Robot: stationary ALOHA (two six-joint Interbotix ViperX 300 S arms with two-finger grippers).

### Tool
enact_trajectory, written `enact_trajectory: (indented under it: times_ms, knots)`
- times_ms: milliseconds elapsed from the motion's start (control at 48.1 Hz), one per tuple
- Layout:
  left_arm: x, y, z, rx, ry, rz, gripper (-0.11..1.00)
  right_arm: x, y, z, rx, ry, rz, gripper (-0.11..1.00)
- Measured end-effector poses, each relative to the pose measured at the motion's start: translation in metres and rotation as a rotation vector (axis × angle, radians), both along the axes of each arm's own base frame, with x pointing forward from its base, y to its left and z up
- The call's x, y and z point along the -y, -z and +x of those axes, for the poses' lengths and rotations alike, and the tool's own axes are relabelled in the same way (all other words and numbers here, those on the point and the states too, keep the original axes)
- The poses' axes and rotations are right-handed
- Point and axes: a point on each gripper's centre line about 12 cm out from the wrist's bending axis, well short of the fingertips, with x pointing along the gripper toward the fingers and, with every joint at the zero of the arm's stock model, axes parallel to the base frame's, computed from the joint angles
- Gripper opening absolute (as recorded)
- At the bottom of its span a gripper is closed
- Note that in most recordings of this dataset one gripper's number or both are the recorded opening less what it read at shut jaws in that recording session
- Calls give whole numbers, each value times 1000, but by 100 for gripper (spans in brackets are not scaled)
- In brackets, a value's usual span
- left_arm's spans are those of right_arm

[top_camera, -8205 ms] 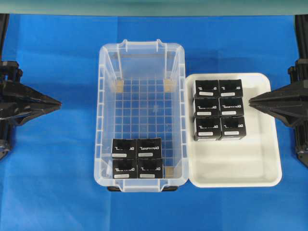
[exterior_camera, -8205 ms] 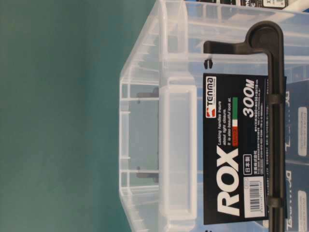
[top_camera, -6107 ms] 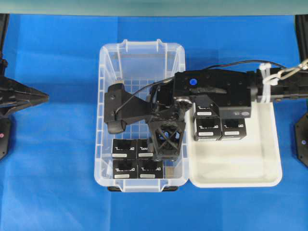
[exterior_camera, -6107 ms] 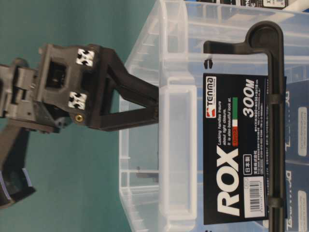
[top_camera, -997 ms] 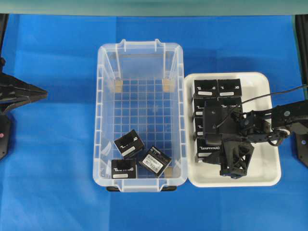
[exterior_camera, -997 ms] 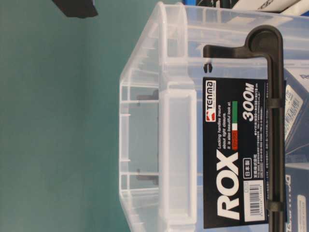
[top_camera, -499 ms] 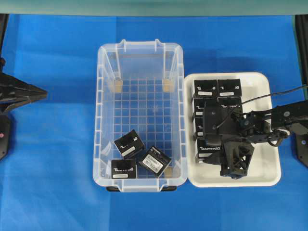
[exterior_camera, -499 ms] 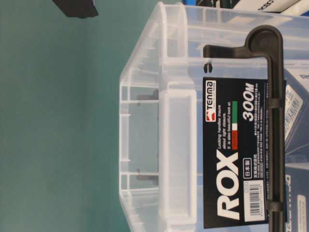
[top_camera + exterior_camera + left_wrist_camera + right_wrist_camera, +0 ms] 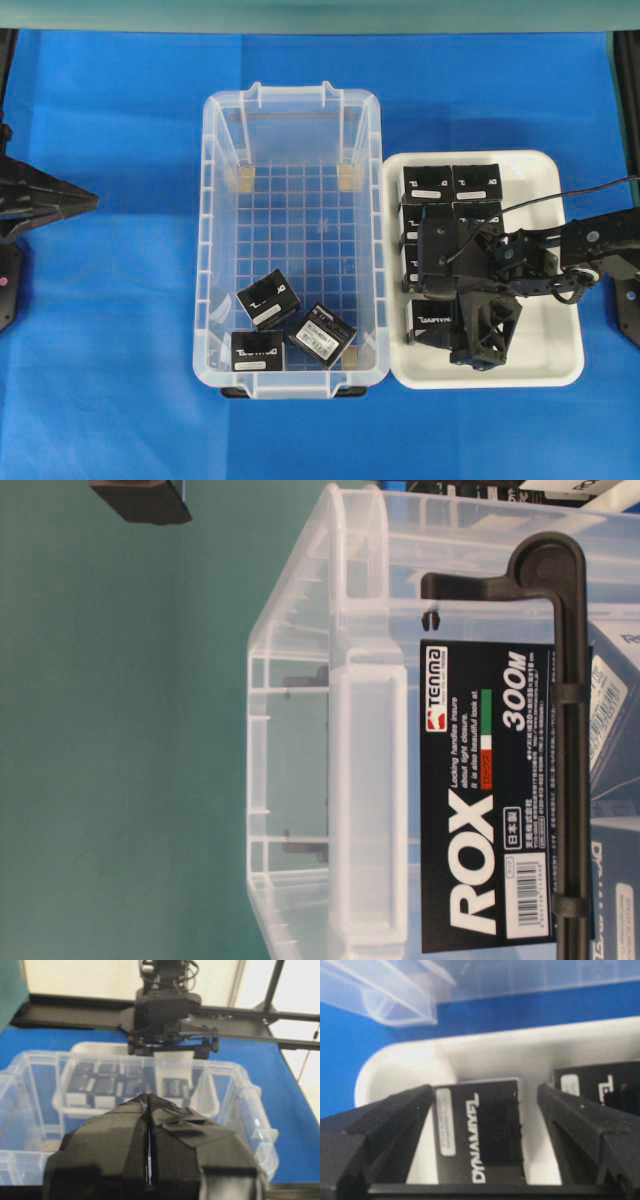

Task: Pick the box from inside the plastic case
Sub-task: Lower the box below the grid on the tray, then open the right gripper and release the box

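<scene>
The clear plastic case [image 9: 214, 240] holds three black boxes near its front end: one tilted [image 9: 268, 298], one skewed [image 9: 322, 335], one square in the corner [image 9: 257, 352]. My right gripper [image 9: 455, 315] hangs open over the white tray [image 9: 560, 330]. Another black box [image 9: 477, 1135] lies on the tray floor between its fingers, close to the left finger [image 9: 385, 1130], with a gap to the right one. The same box [image 9: 430, 322] shows from overhead. Far left, my left gripper [image 9: 70, 202] is shut and empty, shown pinched together [image 9: 148, 1097] in the left wrist view.
Several more black boxes [image 9: 450, 185] fill the far half of the white tray, one [image 9: 600, 1085] just right of my right finger. The case wall [image 9: 395, 995] stands just beyond the tray rim. The table-level view shows the case's labelled end [image 9: 480, 800].
My right gripper's jaws have spread apart and let go of the box, which now rests on the tray a little nearer the front. The left arm has stayed put.
</scene>
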Motion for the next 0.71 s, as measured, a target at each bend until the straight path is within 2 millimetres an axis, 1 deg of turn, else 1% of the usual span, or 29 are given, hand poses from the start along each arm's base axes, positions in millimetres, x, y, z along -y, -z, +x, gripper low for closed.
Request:
enact_trajectory:
  times_ms: [104, 270, 457, 706]
  knots:
    - [1, 1, 0, -9, 3, 0, -4, 0, -13, 2, 43, 12, 12, 94]
    - [1, 4, 0, -31, 4, -1, -4, 0, -48, 1, 156, 14, 18, 94]
    - [3, 4, 0, -34, 18, 1, -4, 12, -86, -9, 279, 49, 20, 94]
    - [4, 6, 0, -54, 24, 1, -4, 13, -116, -21, 388, 52, 21, 94]
